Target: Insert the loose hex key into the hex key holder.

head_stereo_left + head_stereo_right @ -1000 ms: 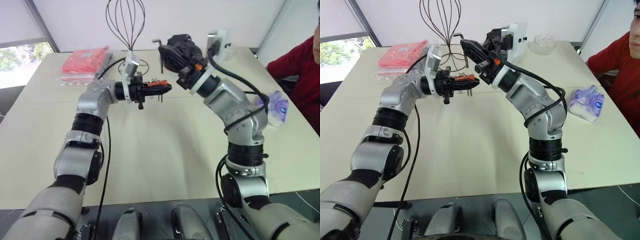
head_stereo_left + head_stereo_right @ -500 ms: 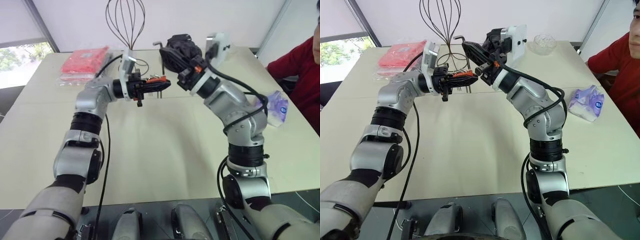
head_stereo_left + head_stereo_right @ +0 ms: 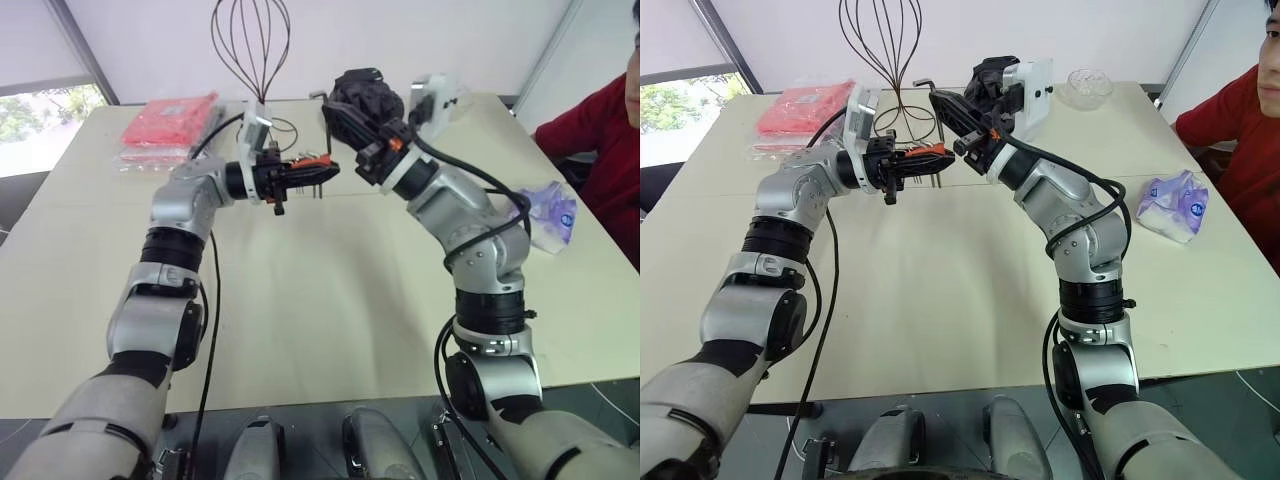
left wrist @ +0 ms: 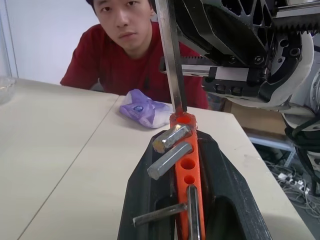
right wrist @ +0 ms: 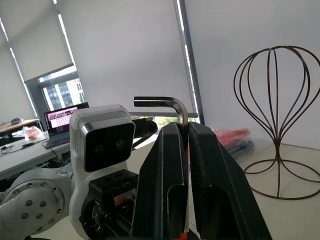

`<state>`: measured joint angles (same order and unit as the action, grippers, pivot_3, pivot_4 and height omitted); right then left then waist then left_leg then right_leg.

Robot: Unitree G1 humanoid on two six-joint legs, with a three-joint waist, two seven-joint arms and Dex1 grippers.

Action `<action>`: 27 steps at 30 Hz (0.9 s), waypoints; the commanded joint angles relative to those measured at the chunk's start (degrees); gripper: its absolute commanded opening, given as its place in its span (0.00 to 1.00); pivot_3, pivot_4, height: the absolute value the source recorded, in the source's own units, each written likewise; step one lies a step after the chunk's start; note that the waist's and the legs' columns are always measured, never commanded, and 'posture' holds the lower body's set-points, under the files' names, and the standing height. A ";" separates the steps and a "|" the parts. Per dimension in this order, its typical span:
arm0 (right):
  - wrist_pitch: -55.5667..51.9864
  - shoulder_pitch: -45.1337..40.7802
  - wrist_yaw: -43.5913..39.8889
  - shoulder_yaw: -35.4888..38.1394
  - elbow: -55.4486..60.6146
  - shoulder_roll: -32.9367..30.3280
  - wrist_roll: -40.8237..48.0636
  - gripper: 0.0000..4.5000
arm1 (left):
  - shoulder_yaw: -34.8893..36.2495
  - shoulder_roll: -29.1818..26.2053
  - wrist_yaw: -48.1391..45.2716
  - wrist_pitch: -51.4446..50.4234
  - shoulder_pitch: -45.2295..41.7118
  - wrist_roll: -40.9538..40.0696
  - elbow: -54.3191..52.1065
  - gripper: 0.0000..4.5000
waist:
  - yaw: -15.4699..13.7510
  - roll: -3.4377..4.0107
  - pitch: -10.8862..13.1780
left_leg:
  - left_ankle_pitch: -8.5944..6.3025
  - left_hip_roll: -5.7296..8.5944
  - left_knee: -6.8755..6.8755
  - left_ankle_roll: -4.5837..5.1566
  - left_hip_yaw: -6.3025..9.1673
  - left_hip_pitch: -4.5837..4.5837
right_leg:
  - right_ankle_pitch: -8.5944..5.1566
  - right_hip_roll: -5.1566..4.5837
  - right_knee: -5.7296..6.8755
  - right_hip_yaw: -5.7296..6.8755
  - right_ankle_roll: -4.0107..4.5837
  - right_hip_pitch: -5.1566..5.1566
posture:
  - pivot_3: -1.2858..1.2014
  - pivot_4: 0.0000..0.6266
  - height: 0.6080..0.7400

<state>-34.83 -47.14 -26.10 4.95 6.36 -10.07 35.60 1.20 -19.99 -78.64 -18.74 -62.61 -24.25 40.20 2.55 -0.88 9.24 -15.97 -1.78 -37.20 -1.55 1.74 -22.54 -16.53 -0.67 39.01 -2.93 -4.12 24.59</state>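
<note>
Right gripper [image 5: 186,131]: I see it pinching the loose hex key [image 5: 167,103], bent end poking out above the fingertips.
Left gripper [image 4: 192,135]: clamped around the hex key holder [image 4: 187,165], upper centre of the head views.
Key tip: its shaft meets the holder's top hole.
Table [image 3: 330,290]: both held above it.

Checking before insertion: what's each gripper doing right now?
Left gripper: closed on the hex key holder.
Right gripper: closed on the loose hex key.
</note>
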 commanded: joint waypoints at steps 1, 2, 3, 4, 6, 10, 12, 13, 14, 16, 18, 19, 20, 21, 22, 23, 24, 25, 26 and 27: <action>0.62 0.22 -0.10 -0.27 1.16 0.54 0.33 0.01 | 1.28 -0.11 0.10 0.78 -0.48 -0.70 -2.45 0.00 | 0.00 0.00 0.00 | 0.00 0.00 0.00 0.00 0.00 0.00 | 0.00 0.00 0.00 0.00 0.00 0.00 | 0.52 0.24 1.00; 0.61 0.24 -0.06 -0.37 1.23 0.68 0.39 0.01 | 1.22 -0.07 0.11 0.89 -0.48 -0.62 -2.43 0.00 | 0.00 0.00 0.00 | 0.00 0.00 0.00 0.00 0.00 0.00 | 0.00 0.00 0.00 0.00 0.00 0.00 | 0.52 0.24 1.00; 0.56 0.28 0.00 -0.46 1.34 0.84 0.46 0.01 | 1.16 -0.05 0.13 1.03 -0.47 -0.53 -2.42 0.00 | 0.00 0.00 0.00 | 0.00 0.00 0.00 0.00 0.00 0.00 | 0.00 0.00 0.00 0.00 0.00 0.00 | 0.52 0.24 1.00; 0.50 0.33 0.04 -0.53 1.46 0.96 0.51 0.01 | 1.17 0.00 0.21 1.09 -0.53 -0.50 -2.35 0.00 | 0.00 0.00 0.00 | 0.00 0.00 0.00 0.00 0.00 0.00 | 0.00 0.00 0.00 0.00 0.00 0.00 | 0.52 0.24 1.00; 0.36 0.48 0.10 -0.67 1.74 1.18 0.61 0.01 | 1.17 0.10 0.35 1.31 -0.73 -0.38 -2.06 0.00 | -0.01 0.00 0.00 | 0.00 0.00 0.00 0.00 0.00 0.00 | 0.00 0.00 0.00 0.00 0.00 0.00 | 0.52 0.24 1.00; 0.22 1.00 0.16 -1.03 2.24 1.55 0.58 0.01 | 1.52 0.34 0.81 1.51 -1.11 -0.51 -1.62 0.00 | -0.01 0.00 0.00 | 0.00 0.00 0.00 0.00 0.00 0.00 | 0.00 0.00 0.00 0.00 0.00 0.00 | 0.52 0.24 1.00; 0.36 1.36 0.17 -1.09 2.18 1.63 0.42 0.01 | 1.67 0.33 0.78 1.32 -1.16 -0.66 -1.71 0.00 | 0.00 0.00 0.00 | 0.00 0.00 0.00 0.00 0.00 0.00 | 0.00 0.00 0.00 0.00 0.00 0.00 | 0.52 0.24 1.00; 0.53 1.53 0.09 -1.12 2.02 1.57 0.28 0.01 | 1.79 0.30 0.69 0.96 -1.18 -0.89 -1.86 0.00 | 0.00 0.00 0.00 | 0.00 0.00 0.00 0.00 0.00 0.00 | 0.00 0.00 0.00 0.00 0.00 0.00 | 0.52 0.24 1.00; 0.72 1.66 0.00 -1.15 1.80 1.46 0.09 0.01 | 1.85 0.25 0.59 0.71 -1.17 -1.02 -2.00 0.00 | 0.00 0.00 0.00 | 0.00 0.00 0.00 0.00 0.00 0.00 | 0.00 0.00 0.00 0.00 0.00 0.00 | 0.52 0.24 1.00; 1.23 1.82 -0.20 -1.09 1.14 1.20 -0.32 0.01 | 1.94 0.19 0.53 0.49 -1.17 -1.12 -2.13 0.00 | 0.01 0.00 0.00 | 0.00 0.00 0.00 0.00 0.00 0.00 | 0.00 0.00 0.00 0.00 0.00 0.00 | 0.52 0.24 1.00; 1.86 1.87 -0.46 -1.05 0.36 0.92 -0.80 0.01 | 2.03 0.10 0.40 0.25 -1.14 -1.26 -2.30 0.00 | 0.00 0.00 0.00 | 0.00 0.00 0.00 0.00 0.00 0.00 | 0.00 0.00 0.00 0.00 0.00 0.00 | 0.52 0.24 1.00; 2.25 1.89 -0.65 -1.05 -0.11 0.75 -1.19 0.01 | 2.22 0.11 0.48 0.03 -1.17 -1.46 -2.37 0.00 | 0.00 0.00 0.00 | 0.00 0.00 0.00 0.00 0.00 0.00 | 0.00 0.00 0.00 0.00 0.00 0.00 | 0.52 0.24 1.00; 2.93 1.90 -0.77 -0.98 -0.75 0.62 -1.73 0.01 | 2.48 0.12 0.53 -0.46 -1.24 -1.83 -2.51 0.00 | 0.00 0.00 0.00 | 0.00 0.00 0.00 0.00 0.00 0.00 | 0.00 0.00 0.00 0.00 0.00 0.00 | 0.52 0.24 1.00; 3.57 2.01 -0.86 -0.90 -1.38 0.39 -2.26 0.01 | 2.60 0.12 0.51 -0.97 -1.16 -2.14 -2.98 0.00 | 0.00 0.00 0.00 | 0.00 0.00 0.00 0.00 0.00 0.00 | 0.00 0.00 0.00 0.00 0.00 0.00 | 0.52 0.24 1.00; 4.19 2.14 -0.99 -0.79 -2.10 0.20 -2.73 0.01 | 2.65 0.11 0.52 -1.31 -1.03 -2.30 -3.42 0.00 | 0.00 0.00 0.00 | 0.00 0.00 0.00 0.00 0.00 0.00 | 0.00 0.00 0.00 0.00 0.00 0.00 | 0.52 0.24 1.00; 4.71 2.24 -1.14 -0.80 -2.70 0.01 -3.18 0.01 | 2.62 0.07 0.43 -1.60 -0.83 -2.39 -3.86 0.00 | 0.00 0.00 0.00 | 0.00 0.00 0.00 0.00 0.00 0.00 | 0.00 0.00 0.00 0.00 0.00 0.00 | 0.52 0.24 1.00; 5.19 2.29 -1.34 -0.88 -3.22 -0.17 -3.56 0.01 | 2.57 0.04 0.34 -1.75 -0.62 -2.40 -4.23 0.00 | 0.01 0.00 0.00 | 0.00 0.00 0.00 0.00 0.00 0.00 | 0.00 0.00 0.00 0.00 0.00 0.00 | 0.52 0.24 1.00; 5.62 2.28 -1.50 -0.95 -3.70 -0.28 -3.80 0.01 | 2.57 0.02 0.39 -1.87 -0.49 -2.41 -4.44 0.00 | 0.01 0.01 0.01 | 0.00 0.00 0.00 0.00 0.00 0.00 | 0.00 0.01 0.00 0.00 0.00 0.00 | 0.52 0.24 1.00; 5.98 2.25 -1.58 -0.99 -4.07 -0.36 -3.94 0.01 | 2.58 0.00 0.43 -2.00 -0.37 -2.43 -4.63 0.00 | 0.04 0.01 0.01 | 0.00 0.01 0.00 0.00 -0.01 0.00 | 0.00 -0.01 0.00 0.00 0.00 0.00 | 0.52 0.24 1.00; 6.29 2.18 -1.66 -0.96 -4.49 -0.48 -4.08 0.01 | 2.50 -0.06 0.41 -2.14 -0.18 -2.44 -4.94 0.00 | 0.05 0.01 0.01 | 0.00 0.00 0.00 0.00 0.00 0.00 | 0.00 0.01 -0.01 -0.01 0.00 0.00 | 0.52 0.24 1.00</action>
<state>-29.24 -45.53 -28.19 3.11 3.08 -9.68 32.80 1.22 -19.41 -77.49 -21.10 -61.86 -24.31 38.99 2.59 -0.86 9.25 -15.97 -1.78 -37.20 -1.55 1.73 -22.54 -16.53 -0.66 39.01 -2.94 -4.12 24.59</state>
